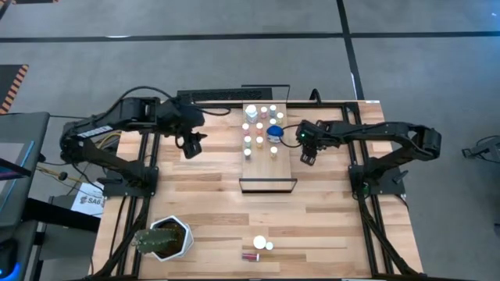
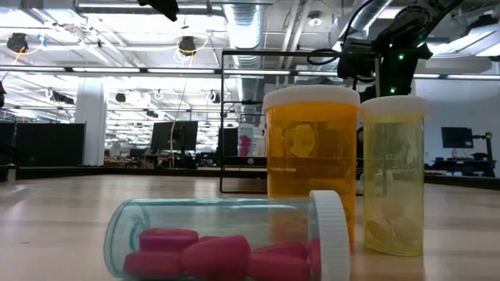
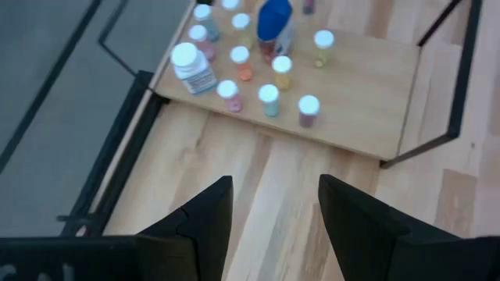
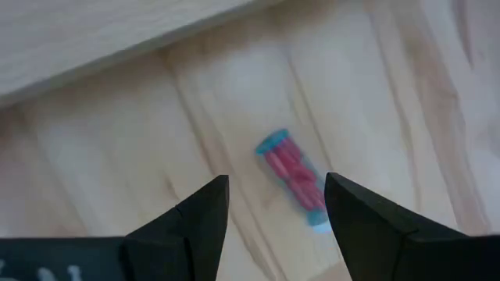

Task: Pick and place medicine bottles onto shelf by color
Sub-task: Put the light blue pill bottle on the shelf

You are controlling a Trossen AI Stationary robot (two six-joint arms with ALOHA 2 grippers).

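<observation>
The shelf (image 1: 267, 160) is a light-wood board with a dark frame (image 1: 268, 186) at its near end. Several medicine bottles stand on its far half, among them a wide blue one (image 1: 274, 132) and a white one (image 3: 193, 69). My left gripper (image 1: 191, 146) hangs open, left of the shelf and above the table. My right gripper (image 1: 307, 154) is open just right of the shelf, over a small vial of red pills (image 4: 291, 178) that lies on its side on the table, untouched. Near the front edge stand an orange bottle (image 2: 311, 164) and a yellow one (image 2: 393, 176), beside a lying vial of pink pills (image 2: 226, 242).
A white hexagonal plant pot (image 1: 166, 238) stands at the table's near left corner. Black frame rails (image 1: 141, 168) run along the table's left and right sides. Bare wood lies between the shelf and the front bottles (image 1: 261, 243).
</observation>
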